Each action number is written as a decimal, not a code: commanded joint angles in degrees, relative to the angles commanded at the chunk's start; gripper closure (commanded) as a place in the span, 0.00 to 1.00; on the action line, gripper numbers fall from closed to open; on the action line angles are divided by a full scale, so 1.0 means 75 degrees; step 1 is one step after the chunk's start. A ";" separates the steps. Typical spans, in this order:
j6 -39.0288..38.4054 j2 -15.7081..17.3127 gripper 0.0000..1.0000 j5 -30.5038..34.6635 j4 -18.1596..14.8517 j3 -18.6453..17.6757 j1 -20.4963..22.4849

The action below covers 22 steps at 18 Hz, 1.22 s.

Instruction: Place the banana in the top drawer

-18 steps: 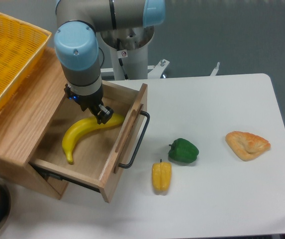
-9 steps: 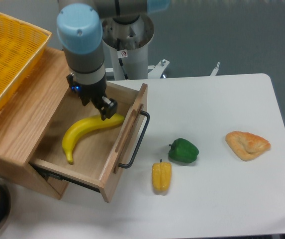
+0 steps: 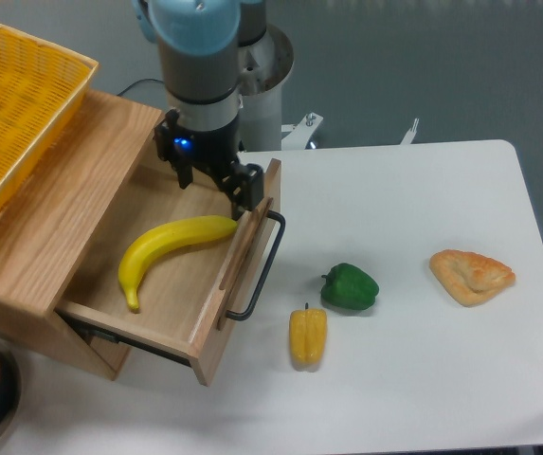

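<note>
Banana (image 3: pixel 165 248) lies flat inside top drawer (image 3: pixel 181 284), drawer pulled open. Claw (image 3: pixel 216 182) sits above and just behind banana's right end, not touching it, holding nothing. Jaw spread: wide open. Green pepper (image 3: pixel 351 286) and yellow pepper (image 3: pixel 308 335) on table (image 3: pixel 423 379), to claw's lower right.

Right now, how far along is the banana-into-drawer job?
The placing looks done: the banana lies flat inside the open top drawer, with nothing gripping it. The gripper is above the drawer's front edge, clear of the banana; its fingers are wide open. The drawer stands pulled out, its black handle untouched. Nothing else seems left.
</note>
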 joint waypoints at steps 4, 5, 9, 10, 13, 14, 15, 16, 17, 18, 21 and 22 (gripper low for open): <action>0.0140 -0.0128 0.00 -0.0024 0.0515 -0.0012 0.0410; 0.0268 -0.0210 0.00 -0.0012 0.0621 -0.0047 0.0527; 0.1018 -0.0702 0.00 0.0011 0.0949 -0.0082 0.1113; 0.1252 -0.0796 0.00 0.0011 0.0962 -0.0082 0.1254; 0.1944 -0.1124 0.00 0.0000 0.0950 -0.0082 0.1664; 0.2050 -0.1218 0.00 0.0000 0.0962 -0.0070 0.1770; 0.2167 -0.1312 0.00 0.0000 0.0962 -0.0036 0.1852; 0.2272 -0.1463 0.00 0.0000 0.0962 0.0011 0.1945; 0.2401 -0.1569 0.00 0.0000 0.0973 0.0047 0.2016; 0.2518 -0.1686 0.00 0.0000 0.1066 0.0058 0.2098; 0.2578 -0.2038 0.00 0.0058 0.1546 0.0059 0.2122; 0.2625 -0.2085 0.00 0.0105 0.1606 0.0059 0.2157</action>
